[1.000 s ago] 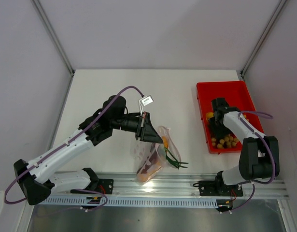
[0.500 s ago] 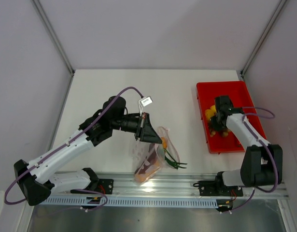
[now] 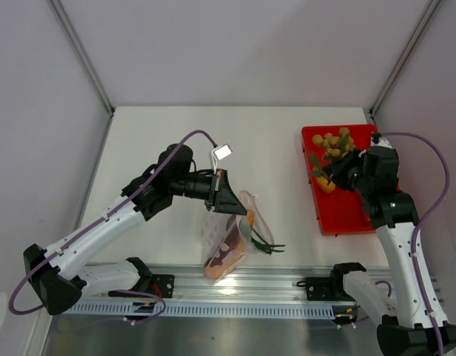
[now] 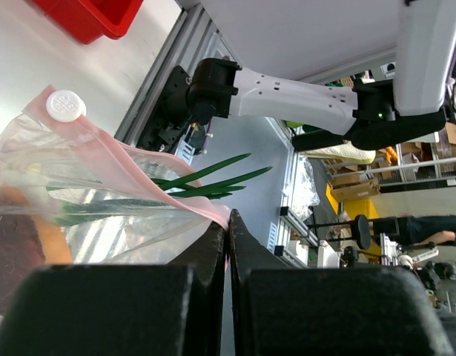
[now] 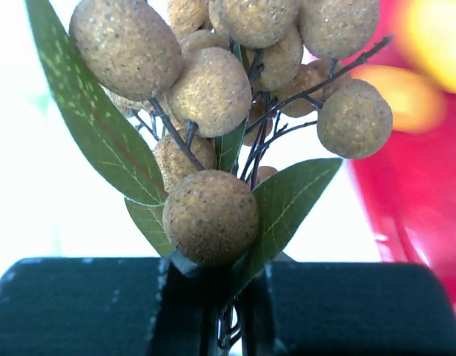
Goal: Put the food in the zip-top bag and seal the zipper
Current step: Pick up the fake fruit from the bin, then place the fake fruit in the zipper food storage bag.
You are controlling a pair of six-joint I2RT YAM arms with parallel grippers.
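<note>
My left gripper (image 3: 229,203) is shut on the pink-red zipper (image 4: 176,199) edge of the clear zip-top bag (image 3: 229,239) and holds the bag up near the front rail. Inside the bag lie a green onion (image 3: 265,241) that sticks out of the mouth and a dark brown piece of food with a tan-orange edge. My right gripper (image 3: 333,169) is shut on the stem of the brown longan bunch (image 3: 331,142) with green leaves (image 5: 101,126) and holds it above the left part of the red tray (image 3: 357,208). A yellow pepper (image 3: 326,184) lies in the tray under the gripper.
The red tray stands at the right of the white table. An aluminium rail (image 3: 242,285) runs along the near edge. White walls close the back and sides.
My right arm has lifted out of the tray with the longan bunch and carries it up and toward the tray's far-left corner. The left gripper holds the bag almost still.
</note>
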